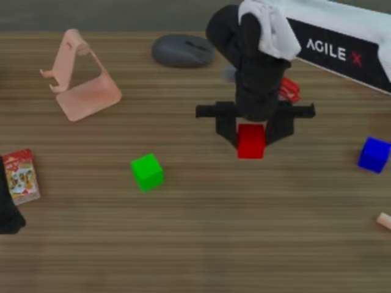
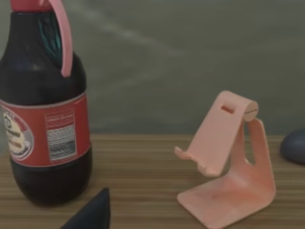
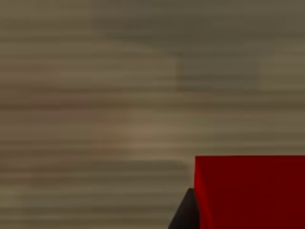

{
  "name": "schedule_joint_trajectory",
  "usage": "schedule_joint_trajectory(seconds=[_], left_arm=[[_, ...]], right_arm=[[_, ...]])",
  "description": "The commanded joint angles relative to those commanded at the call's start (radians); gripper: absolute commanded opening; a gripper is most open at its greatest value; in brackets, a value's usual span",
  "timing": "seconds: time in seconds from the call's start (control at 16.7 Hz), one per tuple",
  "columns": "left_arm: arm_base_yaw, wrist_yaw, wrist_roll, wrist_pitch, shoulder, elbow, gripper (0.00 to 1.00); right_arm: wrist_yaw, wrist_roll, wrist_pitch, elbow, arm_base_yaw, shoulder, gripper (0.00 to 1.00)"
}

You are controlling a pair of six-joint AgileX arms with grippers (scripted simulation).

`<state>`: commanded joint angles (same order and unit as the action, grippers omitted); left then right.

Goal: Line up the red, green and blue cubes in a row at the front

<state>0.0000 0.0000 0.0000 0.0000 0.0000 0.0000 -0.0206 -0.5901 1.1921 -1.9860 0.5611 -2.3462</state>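
Note:
My right gripper [image 1: 250,138] reaches down over the middle of the table, right of centre, shut on the red cube [image 1: 250,143]. A black finger presses each side of the cube. In the right wrist view the red cube [image 3: 252,191] fills one corner, with one fingertip [image 3: 187,214] against its side. The green cube [image 1: 146,171] sits on the wood left of centre. The blue cube [image 1: 374,154] rests near the right edge. My left gripper [image 1: 8,215] is parked at the far left edge, open; only one fingertip [image 2: 93,214] shows in its wrist view.
A grey mouse [image 1: 183,50] and a pink phone stand [image 1: 82,79] stand at the back. A red stapler [image 1: 290,90] peeks out behind the right arm. A card box [image 1: 21,176] lies far left. A dark sauce bottle [image 2: 45,119] stands beside the phone stand [image 2: 228,167].

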Motion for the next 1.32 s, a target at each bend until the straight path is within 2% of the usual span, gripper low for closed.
schedule_joint_trajectory(seconds=[0.42,0.6,1.02,1.32], left_arm=[[0.0,0.0,0.0,0.0,0.0,0.0,1.0],[0.0,0.0,0.0,0.0,0.0,0.0,1.0],[0.0,0.0,0.0,0.0,0.0,0.0,1.0],[0.0,0.0,0.0,0.0,0.0,0.0,1.0]], right_arm=[[-0.008,-0.327,0.046,-0.013,0.34,0.02,0.0],[-0.011,-0.424,0.056,-0.013,0.441,0.033,0.0],[-0.01,-0.441,0.039,0.002,0.455,0.028,0.0],[-0.011,-0.442,-0.14,0.129,0.456,-0.012,0.0]])
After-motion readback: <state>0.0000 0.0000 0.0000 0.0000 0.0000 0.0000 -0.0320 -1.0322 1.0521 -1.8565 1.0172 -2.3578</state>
